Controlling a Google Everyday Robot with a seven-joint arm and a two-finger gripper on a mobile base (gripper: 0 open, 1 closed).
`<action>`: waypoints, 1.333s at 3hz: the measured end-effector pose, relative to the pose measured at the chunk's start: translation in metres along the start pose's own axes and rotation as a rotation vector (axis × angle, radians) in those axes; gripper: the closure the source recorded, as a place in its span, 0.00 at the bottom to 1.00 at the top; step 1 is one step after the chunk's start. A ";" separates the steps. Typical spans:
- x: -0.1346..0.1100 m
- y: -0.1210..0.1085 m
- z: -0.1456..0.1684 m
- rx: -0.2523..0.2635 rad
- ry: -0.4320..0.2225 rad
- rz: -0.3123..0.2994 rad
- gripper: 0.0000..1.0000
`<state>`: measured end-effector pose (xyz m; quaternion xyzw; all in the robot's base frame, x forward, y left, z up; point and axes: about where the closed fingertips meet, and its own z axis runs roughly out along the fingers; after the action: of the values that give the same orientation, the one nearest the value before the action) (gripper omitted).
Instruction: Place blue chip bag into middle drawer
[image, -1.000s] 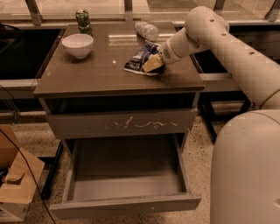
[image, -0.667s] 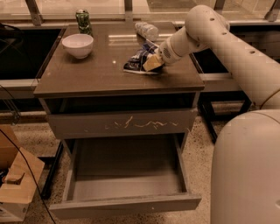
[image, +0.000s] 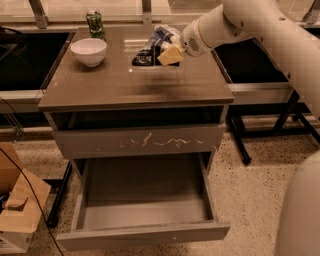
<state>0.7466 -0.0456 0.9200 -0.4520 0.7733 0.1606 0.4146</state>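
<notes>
Since a second ago the arm (image: 260, 30) has drawn up and back over the cabinet top, taking the blue chip bag (image: 146, 54) with it. The middle drawer (image: 145, 200) stands open well below the gripper (image: 170, 56), beneath the scratched drawer front (image: 140, 142). The gripper seems clamped on the bag's near edge, though the pinch is hard to make out. The carry should clear the cabinet's front lip before lowering, and release only low over the drawer floor. The white bowl (image: 89, 50) sits well apart, to the left of the bag.
</notes>
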 end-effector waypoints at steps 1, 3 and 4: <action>-0.018 0.023 -0.028 -0.014 -0.043 -0.093 1.00; -0.015 0.061 -0.030 -0.095 -0.018 -0.199 1.00; 0.005 0.116 -0.049 -0.247 -0.013 -0.294 1.00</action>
<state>0.6245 -0.0156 0.9311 -0.6065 0.6708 0.1946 0.3798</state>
